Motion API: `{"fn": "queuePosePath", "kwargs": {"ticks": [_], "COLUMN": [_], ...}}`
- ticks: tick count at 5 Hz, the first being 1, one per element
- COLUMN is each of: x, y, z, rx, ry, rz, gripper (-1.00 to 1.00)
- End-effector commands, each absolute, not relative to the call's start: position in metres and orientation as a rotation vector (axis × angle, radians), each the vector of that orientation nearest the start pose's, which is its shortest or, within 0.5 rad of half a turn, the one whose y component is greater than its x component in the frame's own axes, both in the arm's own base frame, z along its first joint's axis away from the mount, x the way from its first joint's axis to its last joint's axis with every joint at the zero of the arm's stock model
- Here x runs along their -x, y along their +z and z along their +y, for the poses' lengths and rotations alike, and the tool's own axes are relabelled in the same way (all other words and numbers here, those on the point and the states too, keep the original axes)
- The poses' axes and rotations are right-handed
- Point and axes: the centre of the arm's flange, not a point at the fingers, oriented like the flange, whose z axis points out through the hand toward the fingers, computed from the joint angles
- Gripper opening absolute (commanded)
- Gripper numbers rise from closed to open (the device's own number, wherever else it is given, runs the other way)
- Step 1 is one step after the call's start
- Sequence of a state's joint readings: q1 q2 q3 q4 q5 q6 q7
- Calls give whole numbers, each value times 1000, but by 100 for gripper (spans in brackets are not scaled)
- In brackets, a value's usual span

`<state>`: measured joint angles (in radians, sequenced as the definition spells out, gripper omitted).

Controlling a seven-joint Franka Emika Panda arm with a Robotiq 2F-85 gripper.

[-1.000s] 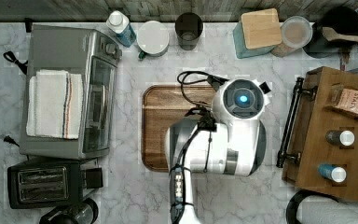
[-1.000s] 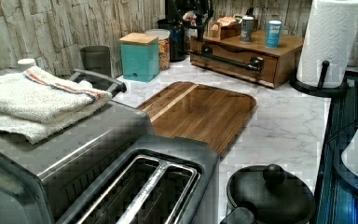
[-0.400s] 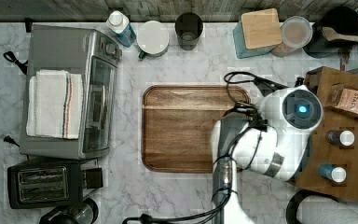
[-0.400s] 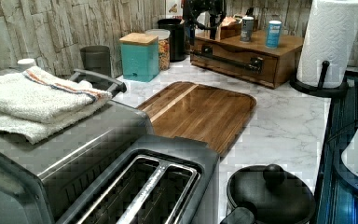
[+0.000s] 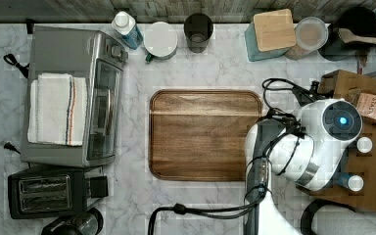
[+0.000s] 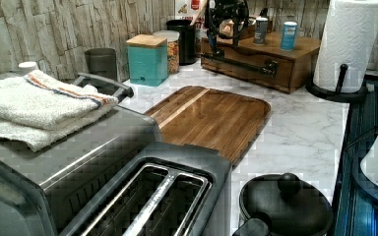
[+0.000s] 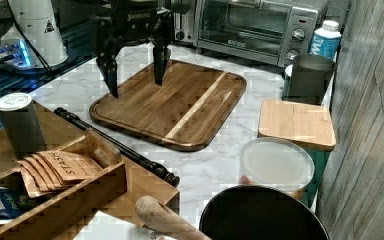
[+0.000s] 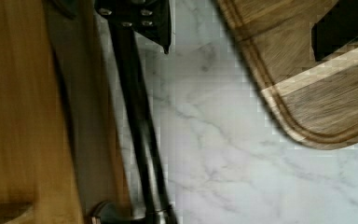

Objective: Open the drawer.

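Observation:
The drawer is the front of a brown wooden unit at the back of the left view, and it looks shut. Its long black bar handle runs along that front. My gripper hangs open above the counter, between the drawer and the cutting board. In the wrist view one fingertip sits just over the handle, and the other finger is over the board's corner. Nothing is held. In the top view my arm covers the handle.
The wooden cutting board lies mid-counter. A toaster oven with a towel on it and a toaster stand at the top view's left. Canisters line the back wall. Bottles stand on the unit, beside a paper towel roll.
My arm has swung from over the cutting board toward the top view's right and now hangs at the drawer's front. The drawer has not moved.

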<state>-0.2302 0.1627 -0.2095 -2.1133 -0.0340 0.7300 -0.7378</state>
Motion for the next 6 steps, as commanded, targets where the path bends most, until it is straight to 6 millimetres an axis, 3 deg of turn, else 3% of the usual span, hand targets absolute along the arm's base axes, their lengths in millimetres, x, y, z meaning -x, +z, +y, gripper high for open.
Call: {"fn": "queuePosePath", "kwargs": {"ticks": [1,3,6], "x": [-558,-557,-537], "y": [382,368,339], "z": [-272,-295,-296], "rx": [3254,3329,3334], "ry": [-292,-256,-256], "rz": [433,382,616], "gripper": [100,100,100]}}
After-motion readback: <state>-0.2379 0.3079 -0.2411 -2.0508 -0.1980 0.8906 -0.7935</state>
